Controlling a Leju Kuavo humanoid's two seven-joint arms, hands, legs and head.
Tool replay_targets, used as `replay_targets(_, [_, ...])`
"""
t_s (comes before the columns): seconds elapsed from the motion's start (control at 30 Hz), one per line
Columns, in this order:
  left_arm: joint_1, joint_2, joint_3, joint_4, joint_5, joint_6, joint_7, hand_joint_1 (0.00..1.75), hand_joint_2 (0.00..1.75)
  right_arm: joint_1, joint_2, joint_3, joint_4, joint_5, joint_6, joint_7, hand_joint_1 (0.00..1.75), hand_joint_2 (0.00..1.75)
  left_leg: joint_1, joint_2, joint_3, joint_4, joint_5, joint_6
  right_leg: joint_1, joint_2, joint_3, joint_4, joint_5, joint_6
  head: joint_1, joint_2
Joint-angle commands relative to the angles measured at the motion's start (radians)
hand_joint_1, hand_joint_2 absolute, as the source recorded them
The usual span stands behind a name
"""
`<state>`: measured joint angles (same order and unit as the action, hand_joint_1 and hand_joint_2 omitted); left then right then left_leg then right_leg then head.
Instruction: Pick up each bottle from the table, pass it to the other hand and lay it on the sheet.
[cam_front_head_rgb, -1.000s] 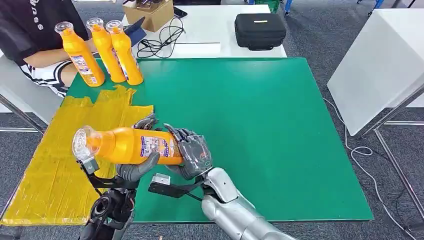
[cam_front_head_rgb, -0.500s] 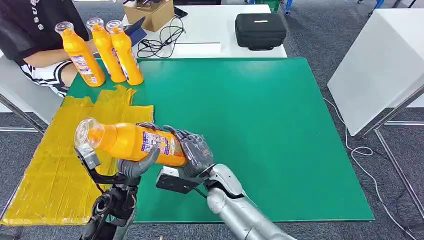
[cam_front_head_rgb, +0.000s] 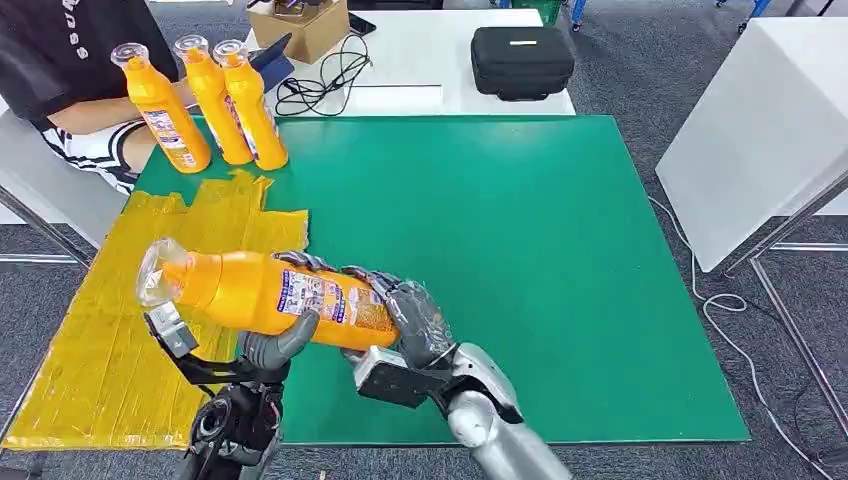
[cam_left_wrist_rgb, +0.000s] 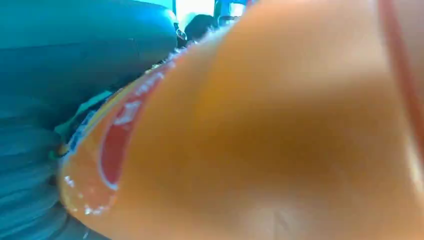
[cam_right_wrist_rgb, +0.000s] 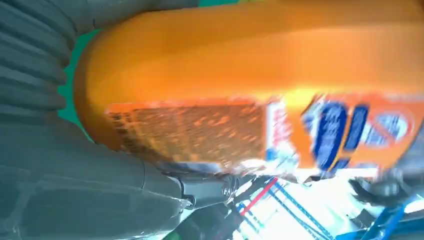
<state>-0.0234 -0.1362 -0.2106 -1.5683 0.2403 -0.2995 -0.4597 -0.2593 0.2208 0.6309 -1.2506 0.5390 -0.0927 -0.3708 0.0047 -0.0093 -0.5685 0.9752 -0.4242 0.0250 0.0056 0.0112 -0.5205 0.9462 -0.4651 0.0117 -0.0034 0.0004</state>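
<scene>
Left robot hand (cam_front_head_rgb: 272, 345) has its fingers wrapped around the middle of the bottle (cam_front_head_rgb: 265, 295) from underneath, and the right robot hand (cam_front_head_rgb: 405, 318) is clamped on the bottle's base end at the same time, so we've got both of them grasping it at once. The bottle's orange, lying roughly sideways in the air over the near left part of the desk (cam_front_head_rgb: 520, 250), clear cap (cam_front_head_rgb: 155, 272) pointing out to the robot's left over the sheet (cam_front_head_rgb: 110, 340), label facing up. It's not touching the desk or the sheet.

In the left wrist view we mostly get blurry orange plastic (cam_left_wrist_rgb: 280, 130) pressed right up against the camera. In the right wrist view the label end of the bottle (cam_right_wrist_rgb: 250, 115) sits against the grey ribbed cover of that hand (cam_right_wrist_rgb: 60, 140).

The sheet is yellow, wrinkly, laid along the left edge of the green desk. Three more bottles (cam_front_head_rgb: 210, 100) stand upright in a tight row at the far left corner, just past the sheet. A person (cam_front_head_rgb: 70, 70) in a black top sits right behind those. Further back there's a white table (cam_front_head_rgb: 440, 50) with a black case (cam_front_head_rgb: 522, 60), a tangle of cable (cam_front_head_rgb: 325, 80) and a cardboard box (cam_front_head_rgb: 298, 25).
</scene>
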Motion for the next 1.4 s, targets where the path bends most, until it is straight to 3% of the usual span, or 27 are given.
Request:
replay_targets(0.03, [0.009, 0.026, 0.067, 0.032, -0.01, 0.012, 0.002, 1.33, 1.75, 0.124, -0.117, -0.1, -0.296, -0.015, 0.019, -0.029, 1.75, 1.75, 0.0, -0.001, 0.003, -0.001, -0.001, 0.0, 0.0, -0.002, 0.003, -0.002, -0.001, 0.001, 0.0, 0.0])
replay_targets(0.23, [0.008, 0.026, 0.066, 0.06, -0.009, 0.008, 0.001, 1.36, 1.75, 0.2, -0.129, -0.131, -0.342, -0.004, -0.01, -0.038, 1.75, 1.75, 0.0, -0.001, 0.004, -0.002, -0.001, -0.001, 0.0, -0.002, 0.005, -0.002, -0.001, 0.001, 0.0, 0.0])
replay_targets(0.77, [0.007, 0.026, 0.066, 0.059, -0.008, 0.007, 0.001, 1.34, 1.75, 0.198, -0.126, -0.131, -0.342, -0.004, -0.011, -0.038, 1.75, 1.75, 0.0, 0.001, 0.004, -0.002, -0.001, -0.001, 0.0, 0.0, 0.004, -0.002, -0.001, 0.001, 0.0, 0.0])
replay_targets(0.87, [0.008, 0.016, 0.08, 0.053, -0.055, 0.08, -0.007, 1.43, 1.75, 0.242, -0.122, -0.154, -0.398, -0.001, -0.026, -0.042, 1.75, 1.75, 0.0, 0.001, 0.004, -0.002, -0.001, -0.001, 0.0, 0.0, 0.004, -0.002, -0.001, 0.001, 0.0, 0.0])
replay_targets(0.9, [0.008, 0.013, 0.088, 0.048, -0.075, 0.108, -0.007, 1.54, 1.75, 0.257, -0.121, -0.162, -0.423, 0.0, -0.031, -0.045, 1.69, 1.75, 0.0, 0.0, 0.003, -0.001, -0.001, 0.0, 0.0, -0.001, 0.003, -0.002, -0.001, 0.001, 0.0, 0.0])
replay_targets(0.93, [0.007, 0.013, 0.095, 0.043, -0.079, 0.117, -0.006, 1.69, 1.75, 0.269, -0.123, -0.168, -0.448, -0.001, -0.036, -0.048, 0.99, 1.75, 0.0, 0.0, 0.006, -0.002, -0.002, -0.001, 0.0, -0.002, 0.006, -0.002, -0.002, 0.001, 0.0, 0.0])
replay_targets(0.97, [0.012, 0.013, 0.11, 0.032, -0.089, 0.14, -0.005, 1.75, 1.75, 0.283, -0.123, -0.179, -0.478, -0.007, -0.043, -0.054, 0.0, 1.75, 0.0, 0.0, 0.004, -0.001, -0.001, -0.001, 0.0, -0.002, 0.004, -0.002, -0.001, 0.001, -0.001, 0.0])
replay_targets(1.17, [0.012, 0.016, 0.137, 0.043, -0.082, 0.131, -0.015, 1.75, 1.75, 0.332, -0.138, -0.22, -0.566, 0.003, -0.084, -0.049, 0.0, 1.75, 0.0, 0.003, 0.005, -0.001, -0.002, -0.001, 0.0, 0.002, 0.004, -0.001, -0.001, 0.001, -0.002, 0.0])
replay_targets(1.27, [-0.013, 0.015, 0.137, 0.052, -0.081, 0.13, -0.015, 1.75, 1.75, 0.335, -0.139, -0.228, -0.579, 0.004, -0.091, -0.047, 0.0, 1.75, 0.001, -0.005, 0.002, 0.0, -0.001, -0.001, 0.0, -0.006, 0.003, -0.002, -0.002, 0.001, 0.0, 0.0])
replay_targets(1.4, [-0.02, 0.014, 0.138, 0.055, -0.08, 0.131, -0.016, 1.75, 1.75, 0.331, -0.137, -0.228, -0.572, 0.008, -0.096, -0.044, 0.0, 1.75, 0.0, 0.001, 0.004, -0.001, -0.002, -0.001, 0.0, -0.002, 0.004, -0.002, -0.002, 0.001, 0.0, 0.0])
